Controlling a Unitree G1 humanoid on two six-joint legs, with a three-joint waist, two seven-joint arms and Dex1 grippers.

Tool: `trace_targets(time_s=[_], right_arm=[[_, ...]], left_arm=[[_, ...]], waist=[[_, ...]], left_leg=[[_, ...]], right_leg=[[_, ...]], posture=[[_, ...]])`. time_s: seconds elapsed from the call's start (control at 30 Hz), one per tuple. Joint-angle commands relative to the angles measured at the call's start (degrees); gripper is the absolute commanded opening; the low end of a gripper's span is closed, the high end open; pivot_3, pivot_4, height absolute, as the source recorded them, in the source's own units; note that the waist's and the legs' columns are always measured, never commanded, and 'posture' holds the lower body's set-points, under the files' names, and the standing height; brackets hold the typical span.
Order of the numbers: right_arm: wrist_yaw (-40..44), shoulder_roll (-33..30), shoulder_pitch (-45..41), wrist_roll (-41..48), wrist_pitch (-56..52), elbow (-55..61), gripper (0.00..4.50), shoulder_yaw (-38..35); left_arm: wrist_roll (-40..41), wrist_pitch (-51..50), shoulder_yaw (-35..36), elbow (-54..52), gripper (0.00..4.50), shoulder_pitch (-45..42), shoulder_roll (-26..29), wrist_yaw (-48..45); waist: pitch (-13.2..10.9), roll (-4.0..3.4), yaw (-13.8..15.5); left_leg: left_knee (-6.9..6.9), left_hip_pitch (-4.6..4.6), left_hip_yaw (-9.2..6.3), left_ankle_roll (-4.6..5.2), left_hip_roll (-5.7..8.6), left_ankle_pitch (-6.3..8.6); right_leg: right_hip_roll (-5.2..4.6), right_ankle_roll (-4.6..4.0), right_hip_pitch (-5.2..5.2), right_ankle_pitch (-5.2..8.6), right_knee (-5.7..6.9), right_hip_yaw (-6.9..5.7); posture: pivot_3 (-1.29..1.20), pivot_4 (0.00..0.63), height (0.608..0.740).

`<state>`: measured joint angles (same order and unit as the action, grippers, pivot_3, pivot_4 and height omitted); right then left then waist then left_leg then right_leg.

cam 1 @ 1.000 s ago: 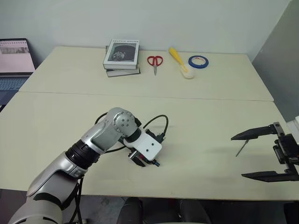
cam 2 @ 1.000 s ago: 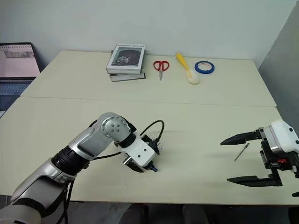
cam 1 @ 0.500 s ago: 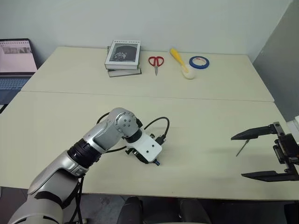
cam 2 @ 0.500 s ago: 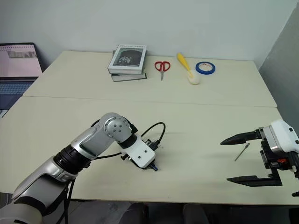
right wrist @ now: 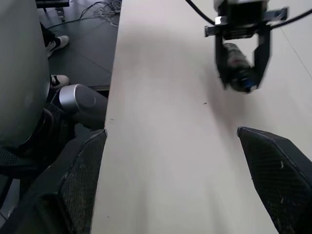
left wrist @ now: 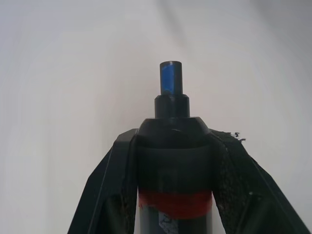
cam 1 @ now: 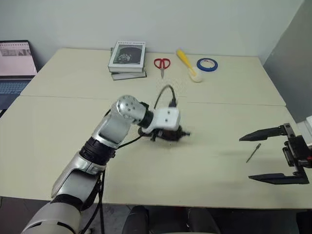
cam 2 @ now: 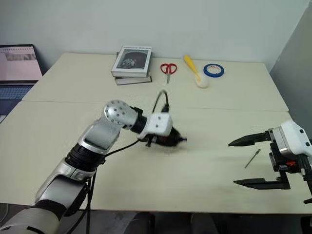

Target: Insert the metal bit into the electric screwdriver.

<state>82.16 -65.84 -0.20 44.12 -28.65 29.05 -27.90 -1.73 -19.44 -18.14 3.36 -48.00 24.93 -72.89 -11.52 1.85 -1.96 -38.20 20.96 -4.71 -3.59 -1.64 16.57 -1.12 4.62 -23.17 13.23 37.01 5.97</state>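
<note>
My left gripper (cam 1: 178,132) is shut on the electric screwdriver (left wrist: 171,161), a black barrel with a red band and a bluish tip (left wrist: 170,80). It holds the tool above the middle of the table, tip pointing right. In the right wrist view the screwdriver (right wrist: 239,68) sits between the left gripper's fingers. The metal bit (cam 1: 253,152), a thin grey rod, lies on the table near the right edge. My right gripper (cam 1: 246,158) hovers there open, and the bit shows between its two fingers with nothing gripped.
Along the table's far edge are a stack of books (cam 1: 127,58), red scissors (cam 1: 162,64), a yellow-handled brush (cam 1: 187,66) and a blue tape roll (cam 1: 207,64). A laptop (cam 1: 14,63) stands at the far left. A grey panel (cam 1: 292,63) rises at the right.
My left gripper has lifted the screwdriver off the table, moved up and toward the table's middle, and turned to point right. The right gripper and the bit have stayed put.
</note>
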Motion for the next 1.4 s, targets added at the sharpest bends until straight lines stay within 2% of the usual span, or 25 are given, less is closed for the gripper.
trace_targets(time_s=[0.03,0.13,0.27,0.43,0.63,0.9,1.4], right_arm=[[-2.82,0.98,-2.41,1.92,-0.62,1.02,4.5,0.79],[-5.27,1.72,-4.04,1.99,-1.42,1.42,4.5,2.35],[-10.95,4.43,-8.31,3.0,-2.94,1.96,4.5,6.02],[-15.64,6.63,-12.24,2.41,-3.96,1.9,4.5,9.87],[-20.36,9.21,-17.35,2.24,-5.28,1.49,4.5,14.01],[-21.85,10.12,-20.08,2.75,-6.55,1.15,4.5,15.58],[-20.52,10.63,-20.33,5.14,-8.17,0.41,4.5,14.93]], left_arm=[[4.91,-2.76,7.09,-3.14,1.68,1.41,-4.77,10.07],[6.24,-4.03,9.77,-4.06,1.68,3.73,-8.62,17.23],[10.89,-1.07,16.03,-5.65,1.68,8.54,-17.47,28.9],[10.6,5.48,16.0,-5.58,1.68,12.71,-20.38,34.07],[10.42,11.1,14.71,-4.4,1.68,18.35,-20.15,35.97],[11.05,12.05,15.38,-5.54,1.67,23.84,-18.87,38.97],[15.98,5.58,17.73,-16.68,1.67,30.69,-14.2,42.95]], waist=[[0.0,0.01,0.08],[0.0,0.0,0.12],[-0.01,0.02,0.16],[0.0,0.02,0.22],[0.0,0.01,0.16],[0.01,0.02,0.3],[0.03,0.0,-0.04]], left_leg=[[0.0,0.0,-0.01,0.0,0.0,0.0],[-0.02,0.04,-0.02,-0.01,0.01,0.0],[-0.02,0.03,-0.04,-0.01,0.02,-0.01],[-0.01,0.02,-0.05,-0.02,0.03,-0.01],[-0.01,0.01,-0.02,-0.02,0.03,-0.01],[0.01,0.01,-0.03,-0.02,0.03,-0.01],[0.03,-0.07,-0.01,-0.02,0.01,-0.01]], right_leg=[[0.0,0.0,0.0,0.0,-0.01,0.0],[-0.02,0.0,0.01,-0.01,-0.05,-0.01],[-0.02,-0.03,0.0,-0.05,-0.04,-0.02],[-0.02,-0.1,0.0,-0.09,-0.04,-0.02],[-0.02,-0.09,0.01,-0.1,-0.08,0.0],[-0.02,-0.15,0.01,-0.13,-0.09,-0.01],[0.01,-0.13,0.01,-0.14,-0.06,0.0]], posture=[[0.0,0.15,0.74],[0.0,0.15,0.74],[0.0,0.15,0.74],[0.0,0.15,0.74],[0.0,0.15,0.74],[0.0,0.15,0.74],[0.0,0.15,0.74]])
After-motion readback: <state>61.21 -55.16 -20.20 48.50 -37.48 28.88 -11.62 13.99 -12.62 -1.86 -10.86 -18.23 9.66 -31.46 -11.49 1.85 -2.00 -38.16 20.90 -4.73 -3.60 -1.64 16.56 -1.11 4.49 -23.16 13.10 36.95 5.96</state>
